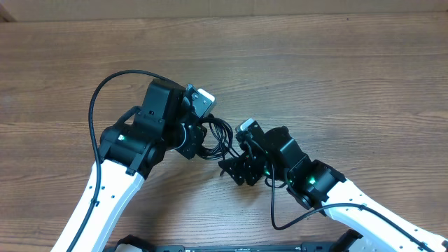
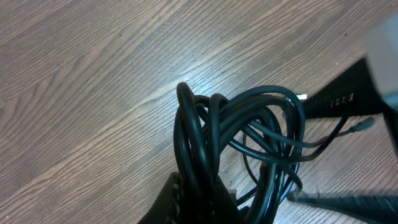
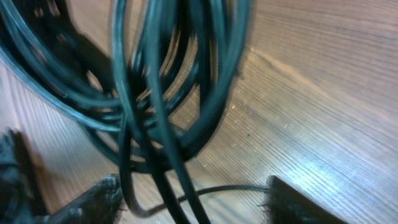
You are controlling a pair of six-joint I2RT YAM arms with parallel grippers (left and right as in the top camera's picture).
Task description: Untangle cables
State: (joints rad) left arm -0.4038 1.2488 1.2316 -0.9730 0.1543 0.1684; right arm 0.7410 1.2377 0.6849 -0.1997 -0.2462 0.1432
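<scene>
Left gripper (image 2: 198, 205) is pressed together on the cables (image 2: 249, 124), a tangled coil of thin black cords. The strands bunch into its tips and fan out from the left gripper in overlapping loops over the wooden table (image 1: 336, 70). Whether the coil touches the wood I cannot tell. Right gripper (image 3: 193, 205) sits just beside the left gripper, on the coil's other side. Its fingers (image 3: 102, 199) are spread apart, with several loops hanging between them and one thin strand crossing the gap. A small pale plug tip (image 2: 303, 97) shows at the coil's edge farthest from the left gripper.
</scene>
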